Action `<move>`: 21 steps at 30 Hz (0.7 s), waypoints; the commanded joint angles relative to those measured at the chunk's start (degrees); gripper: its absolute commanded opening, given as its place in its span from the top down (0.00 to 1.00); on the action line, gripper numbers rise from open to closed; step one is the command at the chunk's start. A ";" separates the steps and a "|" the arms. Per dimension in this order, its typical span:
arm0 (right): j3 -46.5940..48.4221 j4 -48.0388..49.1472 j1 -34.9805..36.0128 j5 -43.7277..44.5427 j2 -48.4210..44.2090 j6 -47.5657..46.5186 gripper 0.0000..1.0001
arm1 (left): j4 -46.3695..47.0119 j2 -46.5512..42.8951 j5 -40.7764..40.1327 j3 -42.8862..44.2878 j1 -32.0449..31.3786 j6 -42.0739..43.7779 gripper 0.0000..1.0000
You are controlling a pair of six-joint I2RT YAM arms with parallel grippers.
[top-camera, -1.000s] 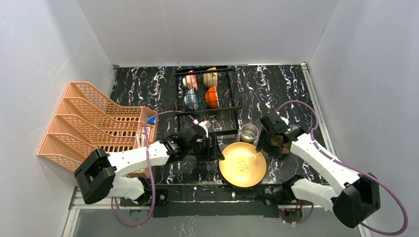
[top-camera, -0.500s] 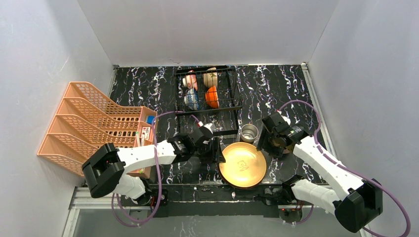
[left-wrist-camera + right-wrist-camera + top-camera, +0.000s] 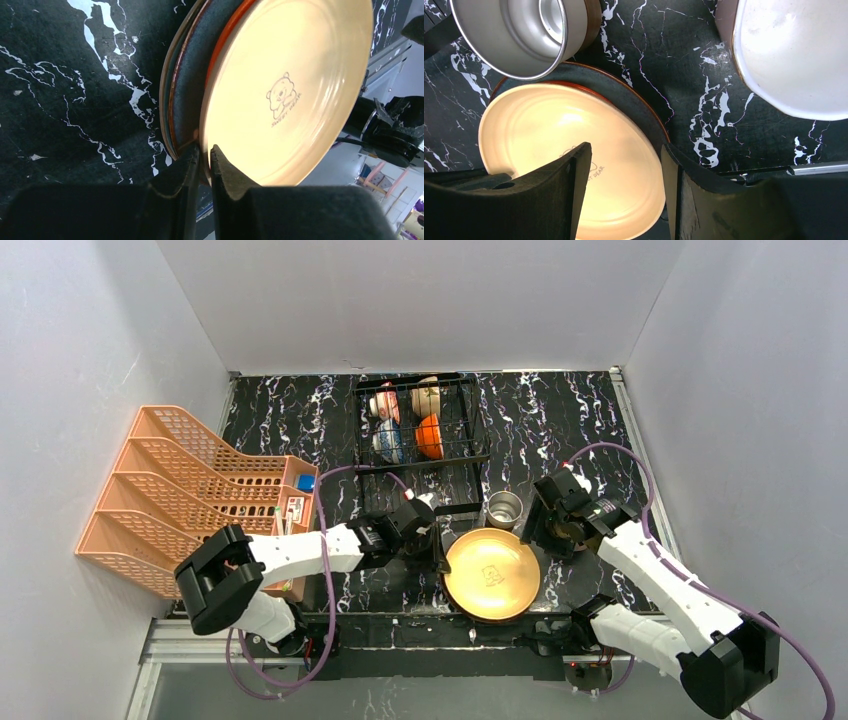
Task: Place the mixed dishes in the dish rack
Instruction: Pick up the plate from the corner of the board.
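Now | left claw (image 3: 204, 160) newly clamped on yellow plate (image 3: 285, 90) rim | right claw (image 3: 625, 155) apart, unchanged

1. Yellow plate (image 3: 491, 573): glossy, bear print in its middle, lying flat on top of a stack near the table's front edge.
2. Red-orange plate (image 3: 220, 42) and grey-green plate (image 3: 629, 97): under it, only their rims showing.
3. Steel cup (image 3: 504, 509): upright, empty, just behind the stack.
4. Mug (image 3: 784, 50): white inside, mouth up, right of the stack.
5. Rack (image 3: 462, 440): black wire, at the back, holding four bowls (image 3: 388, 443).
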 commanded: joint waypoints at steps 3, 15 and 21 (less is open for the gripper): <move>0.69 -0.14 0.28 1.18 -1.05 1.26 0.38 | 0.28 0.44 -1.23 0.85 -0.41 0.25 0.97; 4.74 -1.32 0.26 -0.19 -3.28 0.23 0.37 | -1.18 -4.48 -4.06 0.41 -0.42 -0.11 1.00; 6.83 -0.18 0.27 -5.23 -5.69 -1.94 0.33 | -3.51 -8.71 -6.99 0.49 -0.28 0.15 1.00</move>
